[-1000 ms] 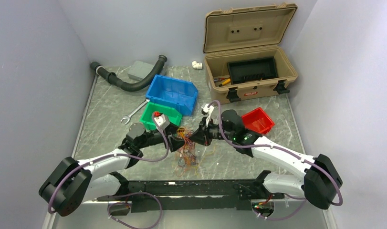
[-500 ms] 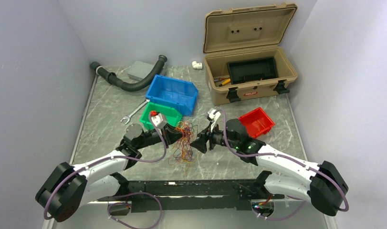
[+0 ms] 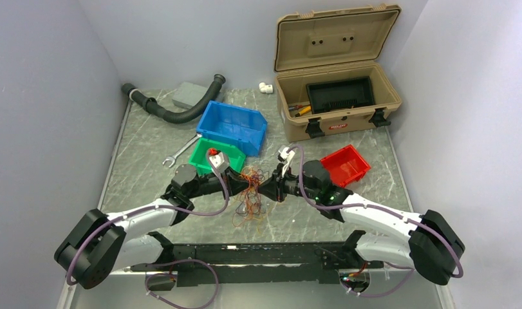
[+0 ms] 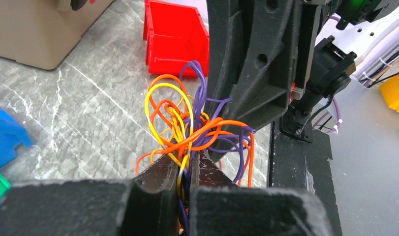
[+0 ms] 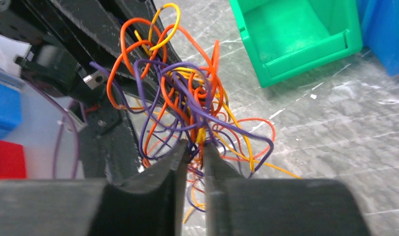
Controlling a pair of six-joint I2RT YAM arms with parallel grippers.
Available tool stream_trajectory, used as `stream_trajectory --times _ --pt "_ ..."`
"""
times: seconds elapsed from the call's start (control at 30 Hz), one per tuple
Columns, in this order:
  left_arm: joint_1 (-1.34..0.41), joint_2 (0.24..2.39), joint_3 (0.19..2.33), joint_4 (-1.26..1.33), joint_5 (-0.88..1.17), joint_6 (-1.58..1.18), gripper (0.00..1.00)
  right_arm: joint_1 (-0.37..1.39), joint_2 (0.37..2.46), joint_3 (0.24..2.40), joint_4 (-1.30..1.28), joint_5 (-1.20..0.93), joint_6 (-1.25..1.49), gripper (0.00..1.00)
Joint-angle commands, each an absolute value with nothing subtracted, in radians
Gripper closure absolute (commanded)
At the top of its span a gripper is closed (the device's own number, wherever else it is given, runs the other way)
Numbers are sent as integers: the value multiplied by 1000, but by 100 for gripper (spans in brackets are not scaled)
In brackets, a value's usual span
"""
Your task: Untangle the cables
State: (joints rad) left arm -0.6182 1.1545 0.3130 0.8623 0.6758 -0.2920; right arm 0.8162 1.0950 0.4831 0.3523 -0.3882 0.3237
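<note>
Both arms meet over the middle of the worktop [image 3: 149, 141], and the cables [image 3: 248, 193] hang between them as one snarled clump, just in front of the green bin [image 3: 216, 156] and to the left of the red bin [image 3: 347, 162]. The left fingers [image 4: 158, 177] are pressed together on a yellow strand and some orange ones at the bottom of the bundle, a proper pinch. The right fingers [image 5: 163, 172] stand close together too, with yellow and purple strands caught in the narrow slot between them, so that reads as a grip on the opposite side of the same clump. And what a clump: orange, yellow and purple loops cross through each other in both wrist views, with a few lower loops trailing down onto the marble. No single wire lies free and laid out by itself anywhere in view, so the untangling looks barely begun. With a hold on each side, the likely job from here is to draw the two sides apart and see which loops slip free. The risk is that pulling simply tightens the knot at the centre.
</note>
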Motion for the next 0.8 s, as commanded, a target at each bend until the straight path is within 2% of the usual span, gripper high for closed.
stream_trajectory --times 0.0,0.03,0.07,0.13,0.2,0.27,0.3,0.43,0.67,0.73,0.77 --pt "-616 1136 357 895 705 -298 93 821 1097 540 425 -394 338 96" --pt "-616 1128 352 894 693 -296 84 820 1094 541 403 -362 338 100" --pt "-616 1117 347 886 674 -290 77 819 1083 539 381 -322 343 100" --pt "-615 1088 334 868 628 -278 71 820 1054 524 333 -230 356 100" --pt "-615 1056 319 861 581 -268 75 819 1012 492 302 -158 362 100" --pt "-615 1032 303 859 533 -260 94 820 970 469 272 -108 363 100" --pt "-615 1019 291 852 479 -262 100 820 951 464 250 -80 363 100" --pt "-615 965 265 839 376 -255 100 818 900 470 142 88 386 100" --pt "-614 923 258 757 151 -245 100 767 882 510 -164 605 582 100" --pt "-615 913 253 738 70 -245 96 717 870 521 -249 681 651 100" --pt "-615 909 253 724 54 -248 90 690 859 523 -276 693 668 100"
